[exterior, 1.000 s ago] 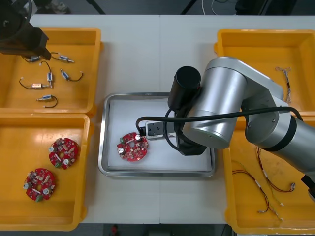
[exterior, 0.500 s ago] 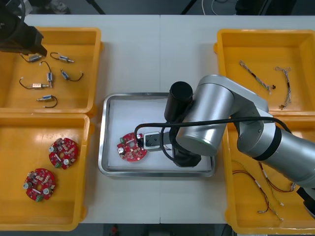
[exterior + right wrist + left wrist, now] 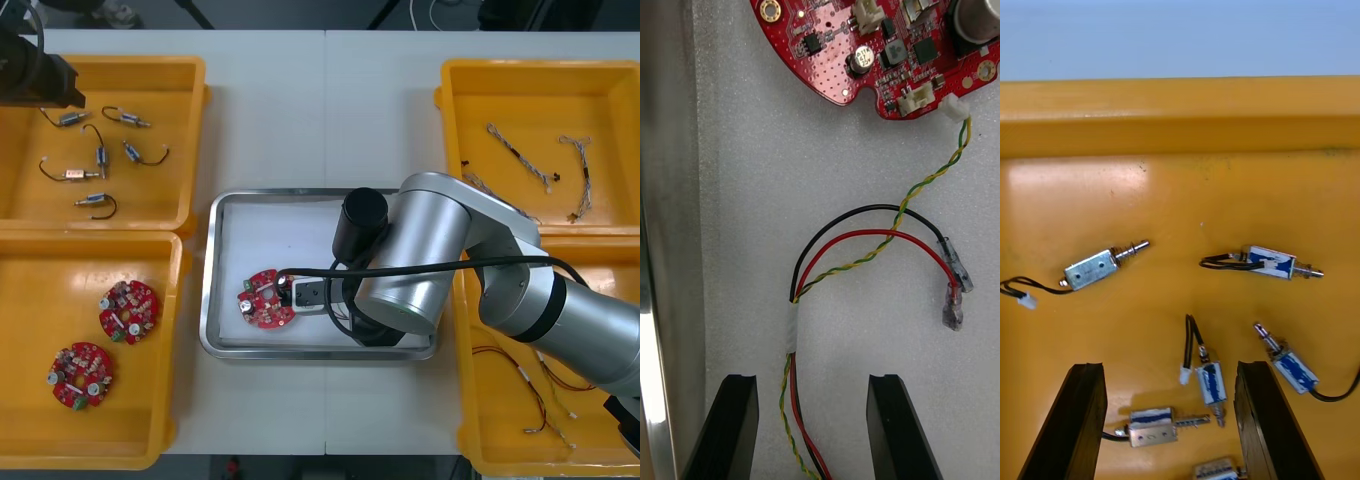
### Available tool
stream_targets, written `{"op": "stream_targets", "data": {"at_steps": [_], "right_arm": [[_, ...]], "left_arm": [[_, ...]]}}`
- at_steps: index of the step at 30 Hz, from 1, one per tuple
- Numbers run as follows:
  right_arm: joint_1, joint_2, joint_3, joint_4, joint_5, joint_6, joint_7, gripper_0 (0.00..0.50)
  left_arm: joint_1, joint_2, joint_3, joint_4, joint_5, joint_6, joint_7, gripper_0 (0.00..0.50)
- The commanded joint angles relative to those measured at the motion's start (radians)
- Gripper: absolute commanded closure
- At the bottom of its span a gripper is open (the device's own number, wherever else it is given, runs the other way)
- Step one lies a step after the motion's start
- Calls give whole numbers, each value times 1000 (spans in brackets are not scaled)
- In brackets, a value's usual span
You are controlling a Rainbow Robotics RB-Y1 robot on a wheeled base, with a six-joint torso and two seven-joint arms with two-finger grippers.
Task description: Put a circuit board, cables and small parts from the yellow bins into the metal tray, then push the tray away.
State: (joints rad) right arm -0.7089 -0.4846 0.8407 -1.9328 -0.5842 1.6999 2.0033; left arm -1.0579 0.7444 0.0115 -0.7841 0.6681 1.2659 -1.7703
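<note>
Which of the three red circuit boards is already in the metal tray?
The circuit board by the right gripper, inside the tray; the other two lie in the near-left yellow bin.

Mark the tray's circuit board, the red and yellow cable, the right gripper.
circuit board (image 3: 265,298): front view, board's middle.
red and yellow cable (image 3: 791,330): right wrist view, white wrap.
right gripper (image 3: 811,386): right wrist view, between fingertips.

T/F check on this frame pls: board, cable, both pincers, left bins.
1. A circuit board lies in the metal tray. True.
2. The right pincer is shut on the cable. False: it is open, and the cable lies on the tray between its fingers.
3. The left pincer, open, hovers over small metal parts in the far left bin. True.
4. The near left bin holds three boards. False: two circuit boards.
</note>
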Motion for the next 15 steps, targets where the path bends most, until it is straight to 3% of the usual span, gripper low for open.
{"op": "stream_targets", "data": {"at_steps": [1, 10, 15], "right_arm": [[12, 31, 12, -20, 10, -9, -43, 9], [12, 60, -32, -72, 87, 67, -78, 0], [12, 93, -111, -87, 92, 162, -95, 0]], "left_arm": [[-57, 15, 22, 14, -21, -56, -123, 0], [-60, -13, 24, 161, 8, -286, -250, 0], [-59, -28, 22, 187, 15, -321, -265, 0]]}}
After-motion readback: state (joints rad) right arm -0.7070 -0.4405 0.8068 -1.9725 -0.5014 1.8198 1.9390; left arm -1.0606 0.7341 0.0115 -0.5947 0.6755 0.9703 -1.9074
